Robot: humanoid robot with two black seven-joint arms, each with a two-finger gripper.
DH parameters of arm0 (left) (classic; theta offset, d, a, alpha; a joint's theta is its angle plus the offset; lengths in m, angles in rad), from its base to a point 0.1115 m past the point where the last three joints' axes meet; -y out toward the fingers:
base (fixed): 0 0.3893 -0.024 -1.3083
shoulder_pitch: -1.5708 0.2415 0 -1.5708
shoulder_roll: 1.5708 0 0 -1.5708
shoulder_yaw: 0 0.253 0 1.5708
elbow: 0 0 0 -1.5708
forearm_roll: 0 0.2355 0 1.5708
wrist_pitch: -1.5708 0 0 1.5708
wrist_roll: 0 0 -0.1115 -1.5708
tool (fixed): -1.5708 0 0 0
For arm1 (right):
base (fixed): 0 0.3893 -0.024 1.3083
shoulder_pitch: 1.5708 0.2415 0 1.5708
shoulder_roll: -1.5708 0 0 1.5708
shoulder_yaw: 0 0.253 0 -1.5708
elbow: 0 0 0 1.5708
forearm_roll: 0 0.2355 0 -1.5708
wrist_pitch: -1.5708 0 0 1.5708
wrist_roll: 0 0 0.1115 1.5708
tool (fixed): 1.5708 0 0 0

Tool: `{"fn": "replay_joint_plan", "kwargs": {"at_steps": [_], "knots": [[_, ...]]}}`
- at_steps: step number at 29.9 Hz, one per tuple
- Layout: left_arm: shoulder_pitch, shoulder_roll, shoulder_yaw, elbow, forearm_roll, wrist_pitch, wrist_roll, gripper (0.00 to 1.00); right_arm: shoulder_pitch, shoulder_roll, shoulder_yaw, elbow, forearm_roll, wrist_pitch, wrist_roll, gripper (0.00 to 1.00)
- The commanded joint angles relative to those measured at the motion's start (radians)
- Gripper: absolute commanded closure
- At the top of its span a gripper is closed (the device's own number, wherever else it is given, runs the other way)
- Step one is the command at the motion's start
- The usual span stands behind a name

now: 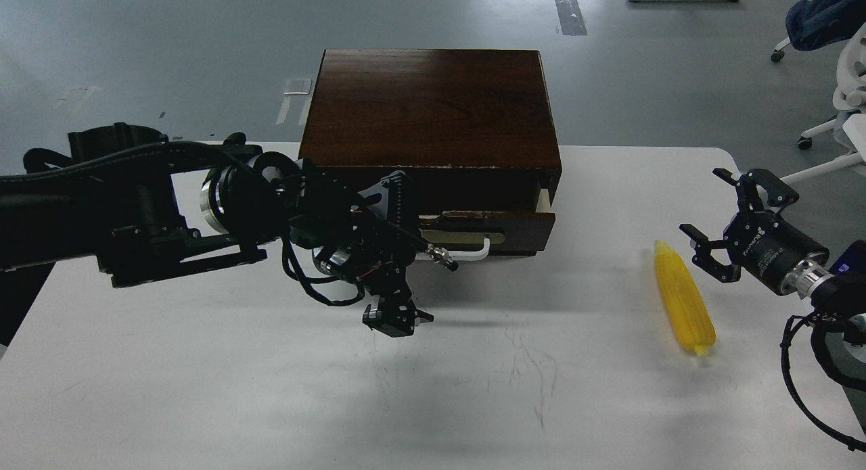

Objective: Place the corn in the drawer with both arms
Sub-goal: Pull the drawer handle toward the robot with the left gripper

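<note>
The dark wooden box (433,108) stands at the back middle of the white table (473,389). Its drawer (500,230) is pulled out a little, and a pale inner side shows at its right end. My left gripper (411,253) covers the left end of the white bar handle (470,252) and is open. The yellow corn (685,306) lies on the table at the right, pointing away from me. My right gripper (710,230) is open and empty, just right of the corn's far tip and not touching it.
Office chairs (839,64) stand on the grey floor beyond the table's right corner. The table's right edge runs close to my right arm (805,274).
</note>
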Motion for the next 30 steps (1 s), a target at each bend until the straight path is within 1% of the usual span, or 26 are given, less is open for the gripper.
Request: {"fn": "replay_joint_plan", "kwargs": {"at_steps": [1, 6, 17, 22, 26, 30], "knots": [[0.003, 0.003, 0.000, -0.023, 0.000, -0.012, 0.000, 0.02, 0.001, -0.003, 0.000, -0.001, 0.000, -0.001, 0.000, 0.00], [0.009, 0.016, -0.001, -0.060, 0.000, -0.022, 0.000, 0.02, 0.001, -0.011, 0.002, 0.000, 0.000, 0.001, 0.000, 0.00], [-0.001, 0.024, -0.001, -0.096, 0.000, -0.022, 0.000, 0.02, -0.002, -0.011, 0.008, -0.003, 0.000, 0.001, 0.000, 0.00], [-0.009, 0.016, -0.001, -0.070, 0.000, -0.022, 0.000, 0.02, -0.002, -0.011, 0.009, -0.005, 0.000, 0.001, 0.000, 0.00], [-0.050, 0.009, -0.003, -0.040, 0.000, -0.022, 0.000, 0.02, -0.004, -0.010, 0.009, -0.005, 0.000, 0.001, 0.000, 0.00], [-0.066, 0.009, -0.003, -0.040, 0.000, -0.022, 0.000, 0.02, -0.004, -0.010, 0.009, -0.005, 0.000, 0.001, 0.000, 0.00]]}}
